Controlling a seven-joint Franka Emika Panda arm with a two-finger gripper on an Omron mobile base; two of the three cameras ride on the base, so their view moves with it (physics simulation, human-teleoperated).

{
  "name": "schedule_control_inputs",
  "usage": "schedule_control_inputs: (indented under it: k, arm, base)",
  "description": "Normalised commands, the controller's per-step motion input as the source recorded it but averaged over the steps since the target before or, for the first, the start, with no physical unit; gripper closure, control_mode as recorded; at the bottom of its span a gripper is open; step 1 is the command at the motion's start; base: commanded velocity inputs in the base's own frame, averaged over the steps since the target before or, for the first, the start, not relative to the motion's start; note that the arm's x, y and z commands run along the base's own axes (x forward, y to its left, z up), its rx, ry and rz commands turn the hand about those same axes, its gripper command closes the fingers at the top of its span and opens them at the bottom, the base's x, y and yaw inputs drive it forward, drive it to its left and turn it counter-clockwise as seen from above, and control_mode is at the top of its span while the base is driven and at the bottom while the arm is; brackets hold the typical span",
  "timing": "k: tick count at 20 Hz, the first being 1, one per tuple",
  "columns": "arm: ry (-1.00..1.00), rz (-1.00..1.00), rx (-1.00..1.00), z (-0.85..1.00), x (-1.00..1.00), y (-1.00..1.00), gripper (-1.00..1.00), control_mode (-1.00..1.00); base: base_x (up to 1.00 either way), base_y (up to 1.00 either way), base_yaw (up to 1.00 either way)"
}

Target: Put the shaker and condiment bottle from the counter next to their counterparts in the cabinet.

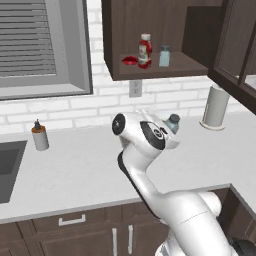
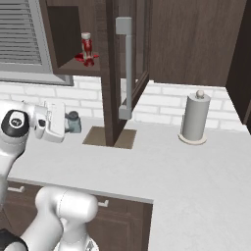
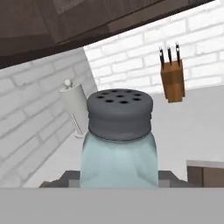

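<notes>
Already the condiment bottle (image 1: 145,50) is standing upright on the shelf of the cabinet (image 1: 155,71), just beside the low red item (image 1: 129,60) that is its counterpart, so I am judging that half of the job as done. Near it on the same shelf the pale blue counterpart shaker (image 1: 164,55) is waiting, with bare shelf showing to its right. The shaker (image 3: 119,140) from the counter (image 1: 85,170) is sitting between the jaws of the gripper (image 2: 68,123), which are closed tight on its translucent body; its dark grey perforated cap is pointing up and slightly away in the hand view, and in the base views the shaker is hanging above the worktop, below the cabinet and clear of the brown mat (image 2: 109,138). The carry is therefore only partway along: the shaker is looking lifted but is nowhere near shelf height. What is remaining, as I read it, is raising it to the shelf, easing it in past the open door (image 2: 125,68), setting it down next to its twin without knocking the bottle, and letting go. The paper towel holder (image 2: 194,119) and the pump dispenser (image 1: 39,136) are standing well apart from this route, and the knife block (image 3: 172,78) is sitting far along the counter.
</notes>
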Motion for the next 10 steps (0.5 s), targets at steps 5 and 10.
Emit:
schedule_control_inputs:
  k: [5, 10]
  arm:
    - [-0.02, 0.08, 0.03, 0.67, -0.29, -0.16, 1.00, -1.00]
    - [0.12, 0.13, -0.10, 0.18, 0.13, 0.23, 1.00, -1.00]
  base:
    - [0.00, 0.00, 0.00]
    - [0.00, 0.00, 0.00]
